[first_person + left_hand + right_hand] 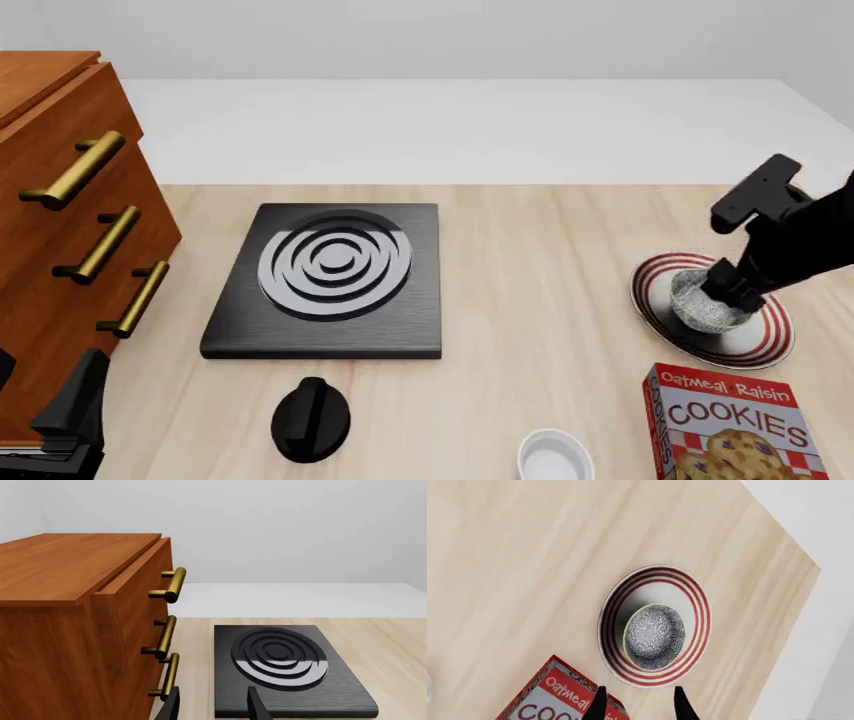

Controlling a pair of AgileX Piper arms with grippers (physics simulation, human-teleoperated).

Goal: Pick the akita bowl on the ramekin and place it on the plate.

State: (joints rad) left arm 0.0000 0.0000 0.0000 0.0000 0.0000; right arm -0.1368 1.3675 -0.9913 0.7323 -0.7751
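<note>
Light wood table against a pale grey backdrop; right gripper hangs above the near rim of the plate, jaws parted and holding nothing, and the akita bowl sits upright on the plate's centre. Left gripper, also parted and empty, is at the near left by the wooden drawer cabinet, facing the black stove burner. Cookies box lies just beside the plate, with the ramekin and a black knob along the near edge.

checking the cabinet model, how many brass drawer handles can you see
3, all on the front of the wooden cabinet at the table's left: the top handle, the middle handle and the bottom handle, stacked one below another. None seems hidden.
</note>
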